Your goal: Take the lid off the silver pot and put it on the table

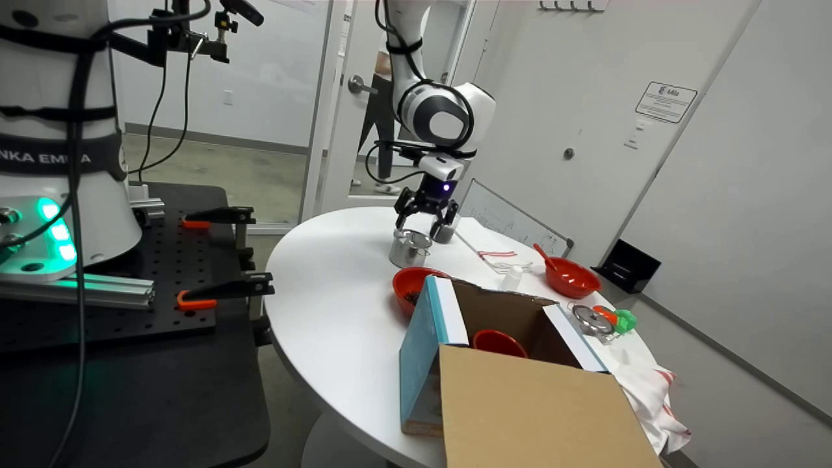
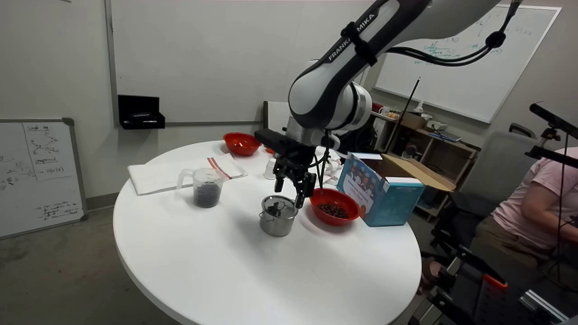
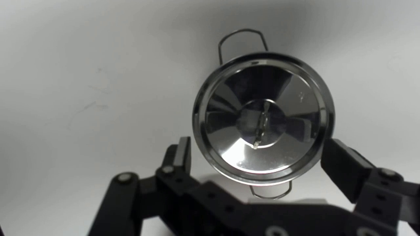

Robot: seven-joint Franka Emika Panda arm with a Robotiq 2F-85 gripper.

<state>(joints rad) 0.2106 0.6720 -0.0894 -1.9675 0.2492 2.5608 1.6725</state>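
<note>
The silver pot [image 1: 407, 255] stands upright on the round white table [image 1: 325, 273] and also shows in another exterior view [image 2: 276, 227]. The round silver lid [image 3: 288, 98] sits on the pot, its thin loop handle standing up at the centre. The lid also shows in both exterior views [image 1: 416, 239] [image 2: 281, 206]. In the wrist view the lid hides most of the pot; wire side handles stick out. My gripper [image 3: 257, 152] is open and empty, just above the lid, one finger to each side of it in the wrist view. It also shows in both exterior views [image 1: 417, 227] [image 2: 289, 196].
A red bowl of dark beans [image 2: 334, 211] stands close beside the pot. An open cardboard box [image 2: 393, 205] is beyond it. A clear measuring cup [image 2: 207, 189], a folded white towel [image 2: 158, 178] and another red bowl [image 2: 241, 143] stand farther off.
</note>
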